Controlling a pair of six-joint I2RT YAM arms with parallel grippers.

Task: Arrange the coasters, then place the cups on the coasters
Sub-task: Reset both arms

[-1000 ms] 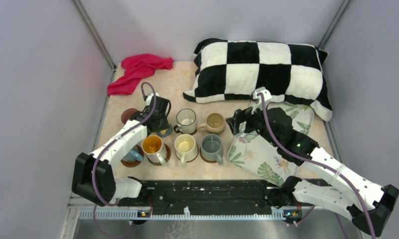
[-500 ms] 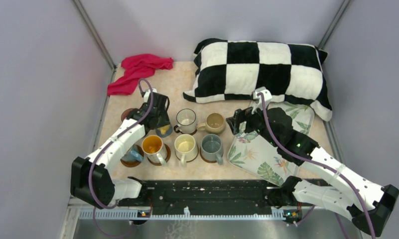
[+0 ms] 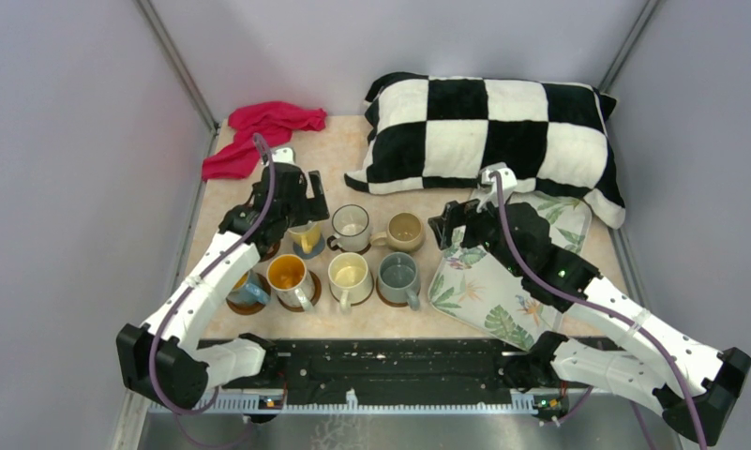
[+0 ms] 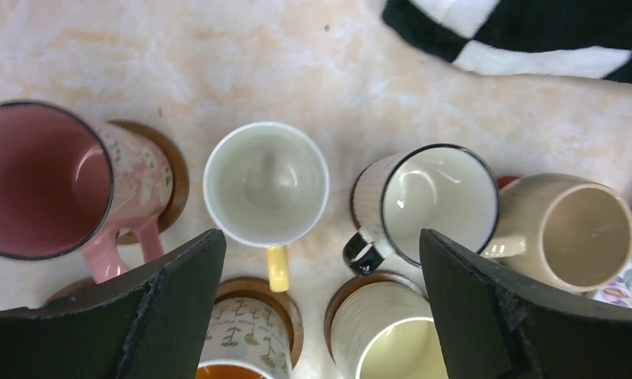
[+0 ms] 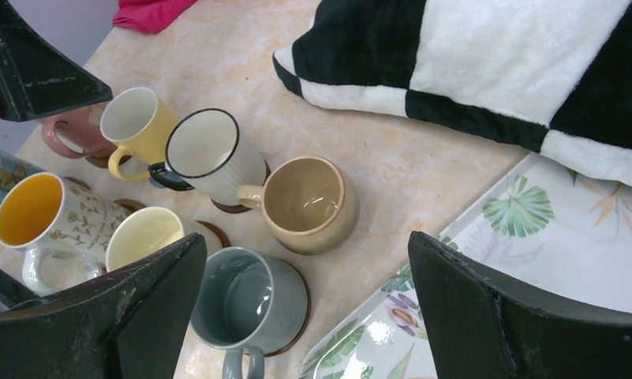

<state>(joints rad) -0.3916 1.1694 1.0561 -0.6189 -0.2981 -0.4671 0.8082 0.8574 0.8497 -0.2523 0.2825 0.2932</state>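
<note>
My left gripper (image 3: 292, 195) (image 4: 319, 257) hangs open above the back row, holding nothing. Under it stands a yellow cup (image 4: 266, 181) (image 3: 306, 234) on a blue-grey coaster (image 3: 308, 251). To its left a pink cup (image 4: 36, 178) sits on a brown coaster (image 4: 176, 178). To its right are a black-rimmed white cup (image 4: 439, 204) and a tan cup (image 4: 569, 229). The front row holds blue (image 3: 249, 292), orange-lined (image 3: 285, 273), cream (image 3: 349, 273) and grey (image 3: 398, 273) cups on brown coasters. My right gripper (image 3: 446, 232) (image 5: 306, 260) is open and empty near the grey cup (image 5: 249, 304).
A leaf-print tray (image 3: 503, 291) lies right of the cups, under my right arm. A black-and-white checkered pillow (image 3: 488, 131) fills the back right. A red cloth (image 3: 263, 131) lies at the back left. Walls close in on both sides.
My left gripper has opened, let go of the yellow cup and drawn up and back from it. The cup now stands free. The right arm has barely moved.
</note>
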